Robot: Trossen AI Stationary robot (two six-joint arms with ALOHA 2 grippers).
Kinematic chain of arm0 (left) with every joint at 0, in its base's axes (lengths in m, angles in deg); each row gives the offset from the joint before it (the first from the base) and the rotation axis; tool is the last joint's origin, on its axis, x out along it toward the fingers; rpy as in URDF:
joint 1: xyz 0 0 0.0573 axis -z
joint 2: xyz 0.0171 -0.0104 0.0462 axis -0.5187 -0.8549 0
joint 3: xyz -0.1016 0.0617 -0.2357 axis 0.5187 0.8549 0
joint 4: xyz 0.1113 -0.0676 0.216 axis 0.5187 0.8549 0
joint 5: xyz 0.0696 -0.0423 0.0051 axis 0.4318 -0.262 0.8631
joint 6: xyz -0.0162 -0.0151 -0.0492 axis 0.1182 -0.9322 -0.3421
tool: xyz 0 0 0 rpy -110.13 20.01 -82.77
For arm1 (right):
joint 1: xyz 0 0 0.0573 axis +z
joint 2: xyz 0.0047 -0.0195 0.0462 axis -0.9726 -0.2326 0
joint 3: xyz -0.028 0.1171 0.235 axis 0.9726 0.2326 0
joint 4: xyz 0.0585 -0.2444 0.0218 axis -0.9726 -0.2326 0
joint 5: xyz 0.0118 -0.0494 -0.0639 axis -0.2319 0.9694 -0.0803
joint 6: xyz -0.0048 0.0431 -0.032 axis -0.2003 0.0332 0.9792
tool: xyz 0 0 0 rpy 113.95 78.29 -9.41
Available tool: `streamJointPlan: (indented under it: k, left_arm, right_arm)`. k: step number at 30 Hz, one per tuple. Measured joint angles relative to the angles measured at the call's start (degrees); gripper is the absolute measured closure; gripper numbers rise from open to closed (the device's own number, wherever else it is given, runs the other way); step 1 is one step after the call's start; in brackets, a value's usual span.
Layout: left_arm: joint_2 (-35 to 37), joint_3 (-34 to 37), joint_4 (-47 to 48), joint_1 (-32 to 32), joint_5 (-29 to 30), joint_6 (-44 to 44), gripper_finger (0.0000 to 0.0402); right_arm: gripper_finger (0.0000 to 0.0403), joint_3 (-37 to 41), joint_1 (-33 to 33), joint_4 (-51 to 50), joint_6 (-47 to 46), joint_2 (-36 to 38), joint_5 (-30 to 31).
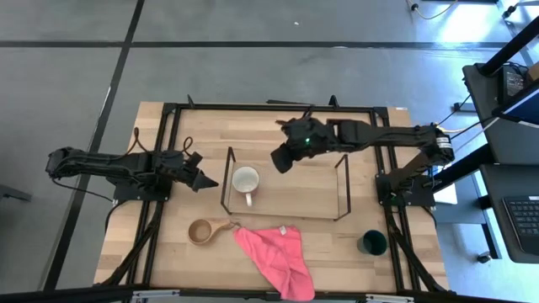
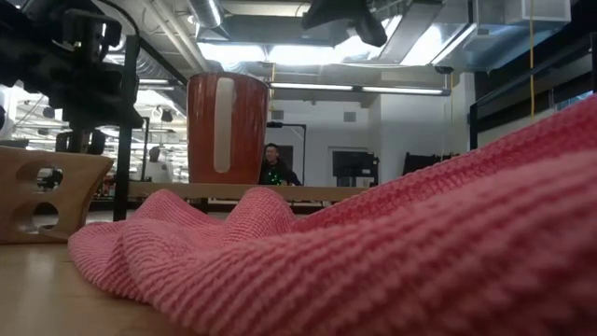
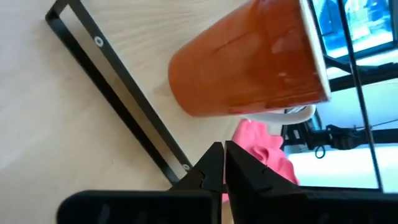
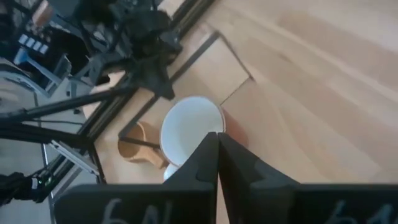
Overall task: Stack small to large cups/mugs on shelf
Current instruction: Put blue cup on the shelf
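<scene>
The red mug [image 1: 246, 180] stands on the shelf [image 1: 341, 187], ready to take smaller cups. The right gripper [image 1: 279, 160] hangs above it, fingers closed and empty. The left gripper [image 1: 207, 181] waits beside the shelf, closed too. The wooden cup [image 1: 200, 231] and green cup [image 1: 372, 243] sit on the table [image 1: 168, 252].

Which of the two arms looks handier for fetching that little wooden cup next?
Probably the left. Its shut gripper sits just outside the shelf's left end, with the wooden cup close by; the right gripper, also shut, hovers over the shelf, farther off.
</scene>
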Motion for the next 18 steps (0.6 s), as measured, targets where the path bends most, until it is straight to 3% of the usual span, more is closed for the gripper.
streamJointPlan:
  k: [6, 18]
  left_arm:
    - [0.25, 0.01, -0.11, 0.17, -0.03, -8.21, 0.0392]
    - [0.25, 0.02, -0.11, 0.17, -0.04, -8.25, 0.0392]
  right_arm:
    - [0.0391, 0.02, -1.63, 0.42, 3.3, 1.22, 0.01]
    - [0.0391, 0.02, -3.52, 3.27, 8.82, 1.27, -0.1]
